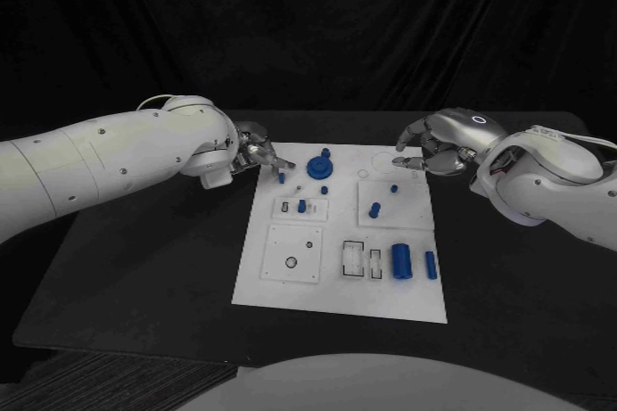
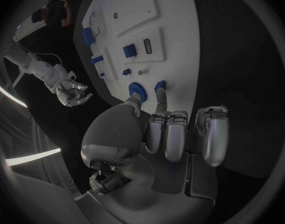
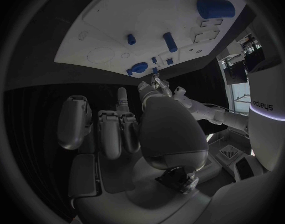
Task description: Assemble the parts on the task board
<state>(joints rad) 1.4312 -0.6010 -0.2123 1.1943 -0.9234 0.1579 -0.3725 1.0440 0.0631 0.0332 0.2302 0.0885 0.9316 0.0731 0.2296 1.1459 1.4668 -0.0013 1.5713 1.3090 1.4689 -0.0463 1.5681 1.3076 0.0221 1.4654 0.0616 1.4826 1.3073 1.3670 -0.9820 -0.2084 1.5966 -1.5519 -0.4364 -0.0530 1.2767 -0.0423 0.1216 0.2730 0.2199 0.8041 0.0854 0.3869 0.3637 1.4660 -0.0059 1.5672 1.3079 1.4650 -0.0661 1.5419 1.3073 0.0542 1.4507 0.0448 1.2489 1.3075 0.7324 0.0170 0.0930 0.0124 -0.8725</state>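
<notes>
Left hand [image 1: 258, 154] hovers over small blue part [image 1: 282, 176]; right hand [image 1: 433, 151] fingers curled, holding nothing

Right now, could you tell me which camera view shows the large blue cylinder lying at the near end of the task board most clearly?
The head view: the large blue cylinder lies unobstructed on the task board. The right wrist view shows it bigger but bent near the circle's rim. The left wrist view shows it small and far off.

On the black table [image 1: 142, 277] lies one white task board [image 1: 337, 306], carrying about eight small blue parts [image 1: 401, 259] as far as I can count, with two silver hands [image 1: 258, 152] at its far end.
</notes>
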